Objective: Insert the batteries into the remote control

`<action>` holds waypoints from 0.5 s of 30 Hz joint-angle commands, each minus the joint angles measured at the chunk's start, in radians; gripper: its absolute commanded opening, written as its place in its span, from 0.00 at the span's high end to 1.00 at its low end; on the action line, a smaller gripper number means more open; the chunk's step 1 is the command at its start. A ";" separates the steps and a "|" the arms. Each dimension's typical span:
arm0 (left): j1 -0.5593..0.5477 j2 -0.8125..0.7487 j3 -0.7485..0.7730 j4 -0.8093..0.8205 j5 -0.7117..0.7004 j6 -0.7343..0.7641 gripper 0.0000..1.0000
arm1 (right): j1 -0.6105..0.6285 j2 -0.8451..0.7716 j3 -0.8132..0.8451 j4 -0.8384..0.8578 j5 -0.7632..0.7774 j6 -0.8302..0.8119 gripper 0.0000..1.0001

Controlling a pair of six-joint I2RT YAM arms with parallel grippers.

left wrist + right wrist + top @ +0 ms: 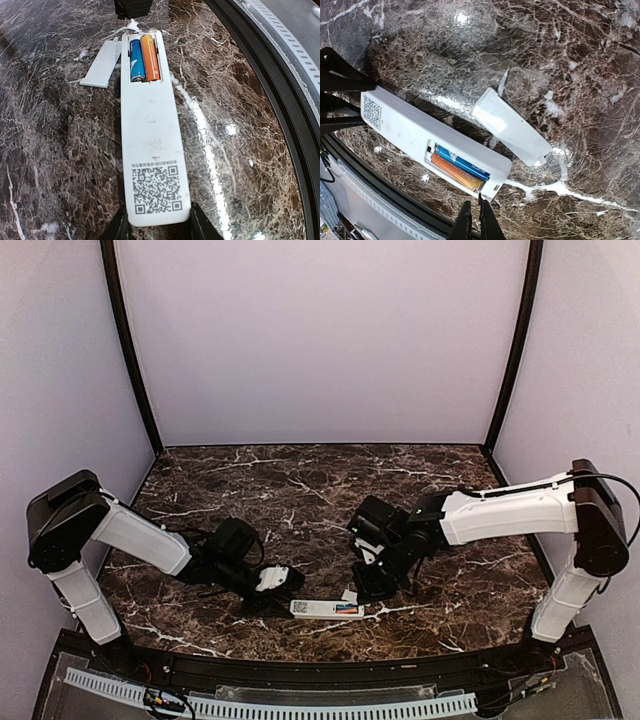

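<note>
- Marble table point(300, 480), dark with white veins, stands inside pale lilac walls point(320, 340); everything I care about sits near its front edge.
- My left gripper point(159, 227) is clamped on the coded end of the remote point(152, 150), one finger on each long side. It holds only that end, so I judge that a push at the far end could swing the remote around the grip.
- The remote lies flat, back up, along the front edge between the two grippers. Its recess is open at the end away from my left gripper.
- Both cells lie side by side in the recess. In the left wrist view the blue battery point(136, 60) is on the left and the orange battery point(150, 57) on the right. They look seated, but I cannot tell their polarity or whether they are pressed fully down. One sitting proud could pop out at a touch.
- The cover point(102, 62) lies loose on the table just beside the recess end, angled away. A careless sweep could skid it out of reach.
- My right gripper point(476, 225) hangs just off the recess end, fingers almost together with nothing between them. If I lower it off line, the tips could catch the remote's edge or lever a battery out.
</note>
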 commanded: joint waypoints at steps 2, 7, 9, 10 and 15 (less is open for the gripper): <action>-0.001 0.012 0.000 -0.067 -0.037 0.012 1.00 | -0.003 0.054 0.009 0.006 0.016 0.000 0.94; -0.001 0.013 0.001 -0.068 -0.037 0.012 1.00 | 0.000 0.086 0.008 0.048 -0.019 0.003 0.97; -0.001 0.014 0.002 -0.069 -0.037 0.012 1.00 | 0.004 0.088 -0.001 0.055 -0.027 0.008 0.99; -0.001 0.016 0.003 -0.069 -0.037 0.012 1.00 | 0.006 0.090 -0.003 0.060 -0.029 0.012 1.00; -0.001 0.020 0.007 -0.074 -0.038 0.012 1.00 | 0.012 0.108 0.003 0.054 -0.025 0.020 1.00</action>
